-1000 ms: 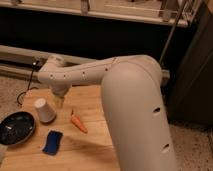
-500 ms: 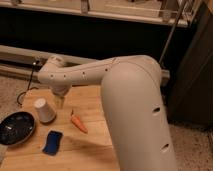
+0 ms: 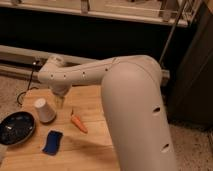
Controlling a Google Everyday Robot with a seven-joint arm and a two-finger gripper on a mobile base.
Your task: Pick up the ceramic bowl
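Note:
The ceramic bowl is shallow, round and glossy dark blue-black with a lighter rim. It sits at the left edge of the wooden table. An upside-down white cup stands just right of and behind it. My gripper hangs below the white arm's wrist, above the table just right of the cup and well right of the bowl. It holds nothing that I can see.
An orange carrot lies in the middle of the table. A blue sponge lies in front of the cup. My large white arm covers the table's right side. Dark shelving and a floor rail run behind.

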